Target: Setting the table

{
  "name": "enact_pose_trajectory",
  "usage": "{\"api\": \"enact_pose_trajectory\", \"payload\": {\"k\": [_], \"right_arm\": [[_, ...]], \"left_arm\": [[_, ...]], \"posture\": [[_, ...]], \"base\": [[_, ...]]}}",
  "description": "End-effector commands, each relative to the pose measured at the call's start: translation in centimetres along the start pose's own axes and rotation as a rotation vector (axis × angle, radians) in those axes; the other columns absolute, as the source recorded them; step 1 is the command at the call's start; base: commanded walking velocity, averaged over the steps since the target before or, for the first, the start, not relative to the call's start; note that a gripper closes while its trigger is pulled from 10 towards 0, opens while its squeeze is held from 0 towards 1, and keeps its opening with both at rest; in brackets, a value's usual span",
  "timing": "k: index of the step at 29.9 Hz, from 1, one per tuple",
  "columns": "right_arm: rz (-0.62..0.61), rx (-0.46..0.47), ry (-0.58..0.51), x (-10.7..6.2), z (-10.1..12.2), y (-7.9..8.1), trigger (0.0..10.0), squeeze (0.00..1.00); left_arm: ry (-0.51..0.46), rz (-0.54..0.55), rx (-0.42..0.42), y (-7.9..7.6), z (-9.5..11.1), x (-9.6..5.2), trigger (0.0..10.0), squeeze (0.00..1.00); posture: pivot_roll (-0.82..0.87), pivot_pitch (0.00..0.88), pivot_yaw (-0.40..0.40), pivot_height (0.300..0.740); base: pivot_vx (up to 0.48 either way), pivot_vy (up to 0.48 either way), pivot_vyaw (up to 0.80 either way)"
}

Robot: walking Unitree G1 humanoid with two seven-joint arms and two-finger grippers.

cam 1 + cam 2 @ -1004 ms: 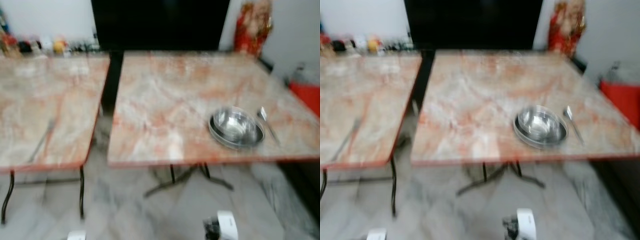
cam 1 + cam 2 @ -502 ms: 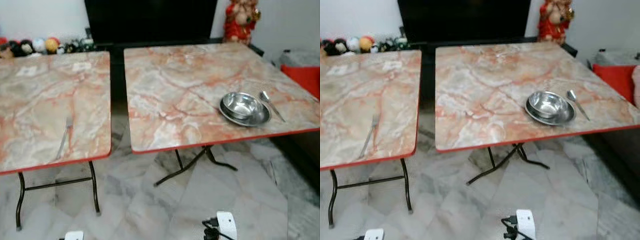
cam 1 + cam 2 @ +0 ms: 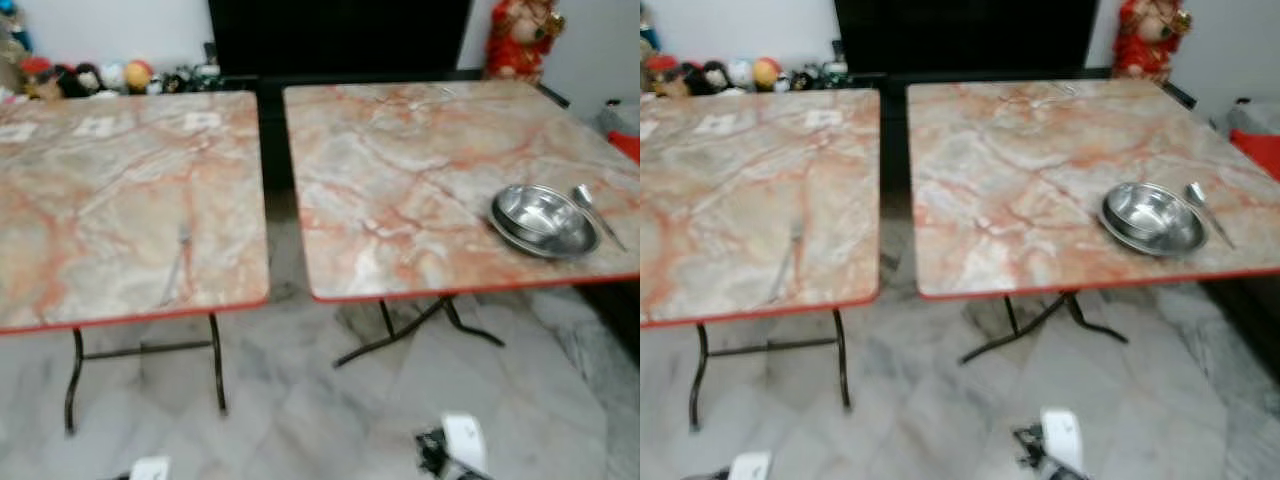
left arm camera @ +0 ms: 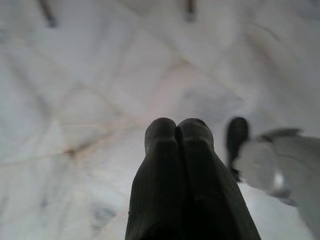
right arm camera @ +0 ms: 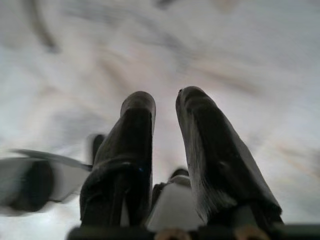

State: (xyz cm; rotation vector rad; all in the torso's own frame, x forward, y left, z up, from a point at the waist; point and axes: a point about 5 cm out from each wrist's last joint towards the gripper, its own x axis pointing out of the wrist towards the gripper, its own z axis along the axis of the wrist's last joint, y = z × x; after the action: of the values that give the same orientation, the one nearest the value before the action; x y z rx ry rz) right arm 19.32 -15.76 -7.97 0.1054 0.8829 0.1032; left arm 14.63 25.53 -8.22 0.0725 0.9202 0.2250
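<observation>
Here, two square folding tables with glossy marble-patterned tops, veined in orange and grey and edged in red, stand side by side on thin black metal legs. The left table (image 3: 120, 190) fills the left half of the head views; the right table (image 3: 420, 170) fills the centre and right, with a narrow dark gap between them.

On the right table, toward the lower right of its top and near the front edge, sits a round, shiny steel bowl (image 3: 540, 212) nested on a shallow steel plate (image 3: 520, 236) whose rim peeks out around it. Just beside them, on the right, lies a slim metal spoon (image 3: 596, 212), set at a slant. On the left table, a thin metal fork (image 3: 178, 262) lies flat near the front edge, well apart from the bowl.

The floor (image 3: 330, 410) is pale grey marble tile. Along the upper left, a row of small round colourful figurines (image 3: 110, 76) lines the wall; a red and gold statue (image 3: 522, 38) stands at upper right, beside a large black panel (image 3: 340, 35).

The left gripper (image 4: 176, 131) hangs over the floor, its ribbed black fingers pressed together and empty. The right gripper (image 5: 165, 102) also points at the floor, its fingers slightly apart, holding nothing.
</observation>
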Motion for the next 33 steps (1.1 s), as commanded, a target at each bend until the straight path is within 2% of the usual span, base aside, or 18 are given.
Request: {"api": "enact_pose_trajectory", "payload": {"k": [1, 9, 16, 26, 33], "right_arm": [[-0.036, 0.009, 0.013, -0.35, -0.48, -1.25, 10.0, 0.00], [-0.034, -0.016, 0.011, -0.33, -0.41, -1.18, 10.0, 0.00], [-0.037, -0.014, 0.012, -0.33, -0.42, -1.19, 10.0, 0.00], [-0.040, -0.004, 0.008, -0.31, -0.32, -1.21, 10.0, 0.00], [-0.041, -0.003, 0.006, -0.29, -0.26, -1.20, 10.0, 0.00]], "left_arm": [[0.020, -0.015, -0.009, -0.60, -0.42, -0.04, 10.0, 0.00], [0.023, -0.012, -0.008, -0.46, -0.47, -0.05, 10.0, 0.00], [0.026, -0.010, -0.009, -0.41, -0.52, -0.07, 10.0, 0.00], [0.033, -0.009, -0.010, -0.45, -0.69, -0.10, 10.0, 0.00], [0.032, -0.020, 0.021, -0.50, -0.70, -0.11, 10.0, 0.00]], "posture": [[-0.01, 0.000, 0.009, 0.740], [0.00, 0.000, 0.010, 0.740], [0.00, 0.000, 0.009, 0.740], [0.00, 0.000, 0.007, 0.740], [0.00, 0.000, 0.008, 0.740]], "base": [[0.000, 0.480, 0.00], [0.000, 0.480, 0.00], [0.000, 0.480, 0.68], [0.000, 0.480, 0.00], [0.000, 0.000, 0.00]]}}
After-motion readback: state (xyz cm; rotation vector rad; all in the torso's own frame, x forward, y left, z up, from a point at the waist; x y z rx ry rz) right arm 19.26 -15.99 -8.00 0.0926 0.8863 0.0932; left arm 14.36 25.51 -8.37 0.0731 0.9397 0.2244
